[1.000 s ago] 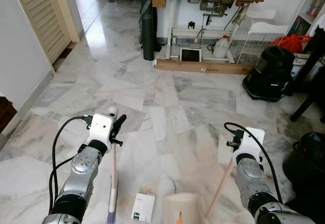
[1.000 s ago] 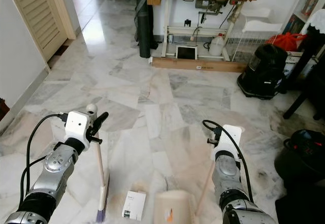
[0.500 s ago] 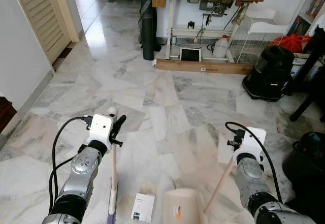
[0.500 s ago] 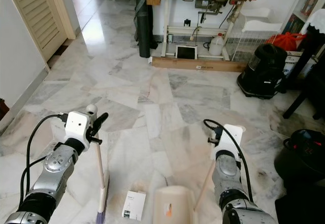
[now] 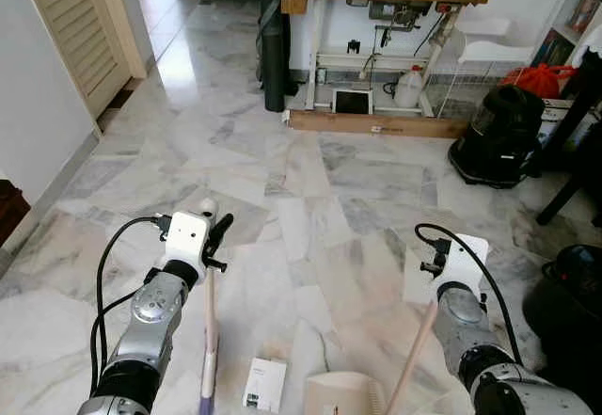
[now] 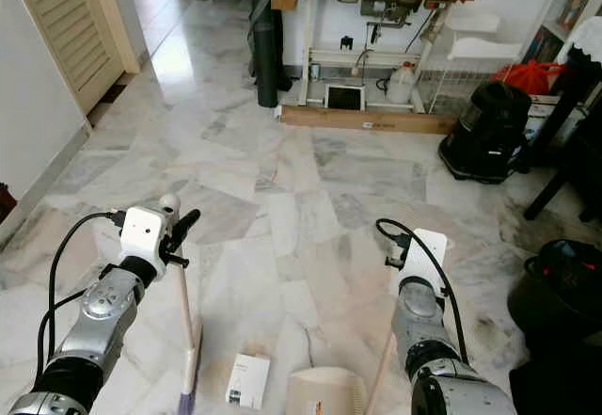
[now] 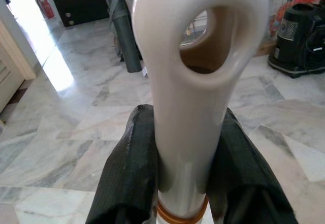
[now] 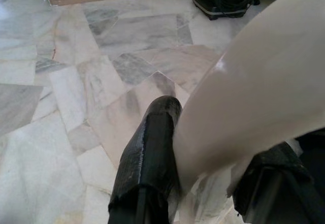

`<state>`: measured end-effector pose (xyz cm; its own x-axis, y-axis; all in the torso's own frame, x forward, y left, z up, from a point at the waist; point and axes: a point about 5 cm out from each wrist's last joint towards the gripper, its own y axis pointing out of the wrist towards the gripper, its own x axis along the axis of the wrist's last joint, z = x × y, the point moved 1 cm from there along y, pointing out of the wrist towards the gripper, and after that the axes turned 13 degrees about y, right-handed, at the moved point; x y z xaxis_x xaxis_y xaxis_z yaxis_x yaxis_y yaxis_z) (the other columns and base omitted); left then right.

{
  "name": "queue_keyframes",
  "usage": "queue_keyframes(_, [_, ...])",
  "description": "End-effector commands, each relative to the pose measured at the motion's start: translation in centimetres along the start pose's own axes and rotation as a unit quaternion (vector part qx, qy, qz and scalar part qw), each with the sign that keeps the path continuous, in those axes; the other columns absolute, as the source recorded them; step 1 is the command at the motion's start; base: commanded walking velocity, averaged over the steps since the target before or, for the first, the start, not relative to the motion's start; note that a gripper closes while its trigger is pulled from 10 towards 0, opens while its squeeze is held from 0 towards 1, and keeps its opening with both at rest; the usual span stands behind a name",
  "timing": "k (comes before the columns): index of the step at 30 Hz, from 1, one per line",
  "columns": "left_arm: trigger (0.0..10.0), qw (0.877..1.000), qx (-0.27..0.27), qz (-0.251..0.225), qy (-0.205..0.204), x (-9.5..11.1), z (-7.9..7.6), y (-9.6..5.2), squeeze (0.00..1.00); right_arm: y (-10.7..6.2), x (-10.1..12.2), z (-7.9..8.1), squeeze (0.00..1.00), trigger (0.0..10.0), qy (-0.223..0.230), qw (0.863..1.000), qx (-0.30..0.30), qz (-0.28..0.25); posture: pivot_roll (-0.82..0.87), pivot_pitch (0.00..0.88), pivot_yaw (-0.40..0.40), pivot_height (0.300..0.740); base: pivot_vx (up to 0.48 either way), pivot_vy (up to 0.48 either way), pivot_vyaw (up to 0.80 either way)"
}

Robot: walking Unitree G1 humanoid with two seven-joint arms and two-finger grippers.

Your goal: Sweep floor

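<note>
left arm (image 5: 150, 326): silver metal segments, rounded grey joint disc at the elbow, black collar below.
left wrist housing (image 5: 186, 235): white boxy block, small dark port on the side.
left cable (image 5: 105, 264): black, looping from housing down along the forearm.
left gripper (image 7: 184, 173): two black fingers, matte and finely textured.
right arm (image 5: 470, 340): silver, rounded joint, black band near the base.
right wrist housing (image 5: 451, 263): white, flat-faced.
right cable (image 5: 470, 260): black, arched over the housing.
right gripper (image 8: 203, 173): black textured fingers.
</note>
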<state>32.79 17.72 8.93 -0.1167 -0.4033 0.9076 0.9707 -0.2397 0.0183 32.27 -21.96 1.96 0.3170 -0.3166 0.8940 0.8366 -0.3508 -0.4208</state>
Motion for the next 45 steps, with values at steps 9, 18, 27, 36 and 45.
queue_keyframes(9, [10.0,1.000,-0.018,0.012,0.009,-0.2,0.0,0.3,0.00,-0.6,-3.2,-1.2,0.00,10.0,-0.018,0.994,-0.030,0.108,0.03,0.000,-0.037,0.740,0.000,0.000,0.00])
queue_keyframes(18, [10.0,0.999,-0.028,0.019,0.007,-0.4,-0.2,0.4,0.00,-0.9,-4.2,-1.5,0.00,10.0,-0.021,0.986,-0.030,0.162,0.03,0.000,-0.039,0.740,0.000,0.000,0.00])
queue_keyframes(27, [10.0,0.999,-0.033,0.020,0.006,-0.4,-0.3,0.5,0.00,-0.9,-4.4,-1.3,0.00,10.0,-0.018,0.983,-0.025,0.180,0.03,0.000,-0.042,0.740,0.000,0.000,0.00])
queue_keyframes(36, [10.0,1.000,-0.022,0.011,0.011,-0.1,-0.2,0.6,0.00,0.1,-0.3,0.0,0.00,10.0,0.024,0.999,0.001,0.040,0.03,0.000,-0.043,0.740,0.000,0.000,0.00])
queue_keyframes(45, [10.0,1.000,-0.022,0.007,0.015,0.0,-0.2,0.6,0.00,0.1,0.5,0.2,0.00,10.0,0.044,0.999,0.013,-0.008,0.03,0.000,-0.044,0.740,0.000,0.000,0.00])
